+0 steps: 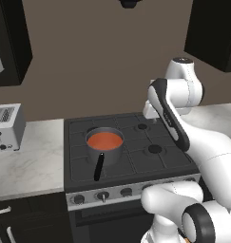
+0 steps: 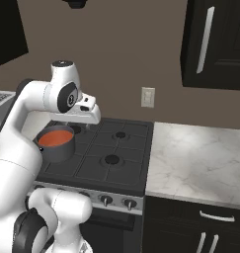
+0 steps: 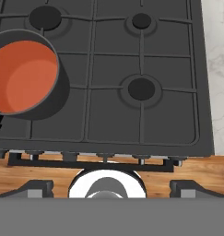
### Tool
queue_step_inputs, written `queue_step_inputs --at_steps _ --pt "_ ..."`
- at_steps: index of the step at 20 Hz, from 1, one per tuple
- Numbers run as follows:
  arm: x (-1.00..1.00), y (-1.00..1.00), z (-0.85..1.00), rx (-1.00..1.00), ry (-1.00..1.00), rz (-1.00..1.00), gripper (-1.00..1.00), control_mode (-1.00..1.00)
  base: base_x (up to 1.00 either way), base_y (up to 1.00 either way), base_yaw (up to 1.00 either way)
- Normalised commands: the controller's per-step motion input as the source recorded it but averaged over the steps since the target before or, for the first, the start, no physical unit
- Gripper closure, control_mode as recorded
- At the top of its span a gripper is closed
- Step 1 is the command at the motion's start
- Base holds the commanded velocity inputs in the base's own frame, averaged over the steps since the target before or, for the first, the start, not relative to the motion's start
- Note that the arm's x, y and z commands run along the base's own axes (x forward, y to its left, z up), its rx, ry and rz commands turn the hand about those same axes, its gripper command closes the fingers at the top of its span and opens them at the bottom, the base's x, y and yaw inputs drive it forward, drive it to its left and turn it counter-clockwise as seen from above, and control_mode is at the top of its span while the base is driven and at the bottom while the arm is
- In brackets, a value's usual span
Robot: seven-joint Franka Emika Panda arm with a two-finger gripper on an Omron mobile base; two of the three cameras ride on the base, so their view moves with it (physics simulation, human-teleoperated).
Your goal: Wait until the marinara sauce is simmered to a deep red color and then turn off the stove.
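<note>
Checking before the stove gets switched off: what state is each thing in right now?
marinara sauce: orange-red, not yet deep red.
saucepan: upright on the stove's front left burner, uncovered.
stove: other three burners bare.
gripper: open, holding nothing, above the stove.
toaster: slots empty.

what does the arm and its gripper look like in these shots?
White Franka arm built of glossy, rounded segments, with black bands and panels at the joints and a round grey cap on top of one joint. The base views show no loose cables, but some small printed markings. In the hand view the gripper shows as two small, blocky dark grey finger tips; the jaws stand wide apart.
</note>
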Motion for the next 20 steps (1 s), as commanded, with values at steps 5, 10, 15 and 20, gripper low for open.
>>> queue_step_inputs --at_steps 5,10,15,20 --pt "0.00 0.00 0.00 0.00 0.00 0.00 -1.00 -1.00 0.00 0.00 0.00" --pt "0.00 0.00 0.00 0.00 0.00 0.00 -1.00 -1.00 0.00 0.00 0.00" --pt "0.00 0.00 0.00 0.00 0.00 0.00 -1.00 -1.00 0.00 0.00 0.00" --pt "0.00 0.00 0.00 0.00 0.00 0.00 -1.00 -1.00 0.00 0.00 0.00"
